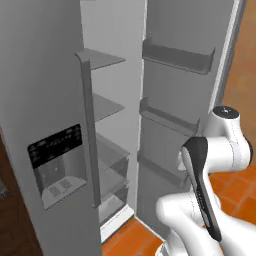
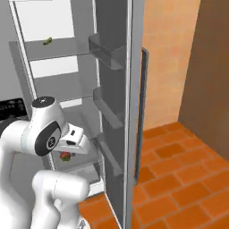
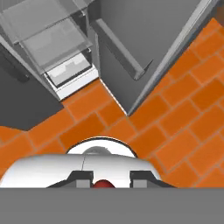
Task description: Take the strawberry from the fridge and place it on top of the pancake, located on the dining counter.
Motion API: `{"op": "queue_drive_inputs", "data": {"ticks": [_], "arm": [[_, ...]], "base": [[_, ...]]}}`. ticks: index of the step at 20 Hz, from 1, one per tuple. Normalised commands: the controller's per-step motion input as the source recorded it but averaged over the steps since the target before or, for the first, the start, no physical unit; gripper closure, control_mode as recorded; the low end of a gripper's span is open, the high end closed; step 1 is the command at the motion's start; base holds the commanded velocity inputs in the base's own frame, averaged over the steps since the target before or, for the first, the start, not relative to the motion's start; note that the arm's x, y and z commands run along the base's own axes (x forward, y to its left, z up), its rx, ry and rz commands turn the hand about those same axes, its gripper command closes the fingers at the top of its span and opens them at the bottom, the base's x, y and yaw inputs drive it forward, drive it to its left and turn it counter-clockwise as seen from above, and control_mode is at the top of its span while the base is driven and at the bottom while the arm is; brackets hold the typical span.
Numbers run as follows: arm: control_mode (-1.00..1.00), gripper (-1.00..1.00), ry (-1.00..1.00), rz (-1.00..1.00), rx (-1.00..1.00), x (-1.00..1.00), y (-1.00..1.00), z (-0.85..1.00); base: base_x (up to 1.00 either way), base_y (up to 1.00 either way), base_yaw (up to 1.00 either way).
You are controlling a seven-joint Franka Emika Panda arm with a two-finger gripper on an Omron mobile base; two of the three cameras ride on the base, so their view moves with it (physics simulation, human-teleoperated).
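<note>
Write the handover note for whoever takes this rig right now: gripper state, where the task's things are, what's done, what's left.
Gripper: shut on the strawberry, which shows red between the fingertips in the hand view; from the right base view the berry sits under the hand, by the lower shelves.
Fridge: right door swung open; a small yellow-green item lies on an upper shelf.
Done: berry picked.
Left: carry it to the pancake on the dining counter and set it on top.

Tiny red strawberry [image 3: 102, 183] sits between the jaws, beside the open grey fridge [image 1: 50, 100]
</note>
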Motion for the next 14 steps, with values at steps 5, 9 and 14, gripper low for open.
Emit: {"op": "queue_drive_inputs", "data": {"ticks": [5,9,14], "arm": [[1.00,1.00,0.00,0.00,0.00,0.00,0.00,0.00],[1.00,1.00,0.00,0.00,0.00,0.00,0.00,0.00],[1.00,1.00,0.00,0.00,0.00,0.00,0.00,0.00]], "base": [[-0.32,0.00,-0.87],[-0.02,-0.24,-0.88],[0.07,-0.73,-0.80]]}}
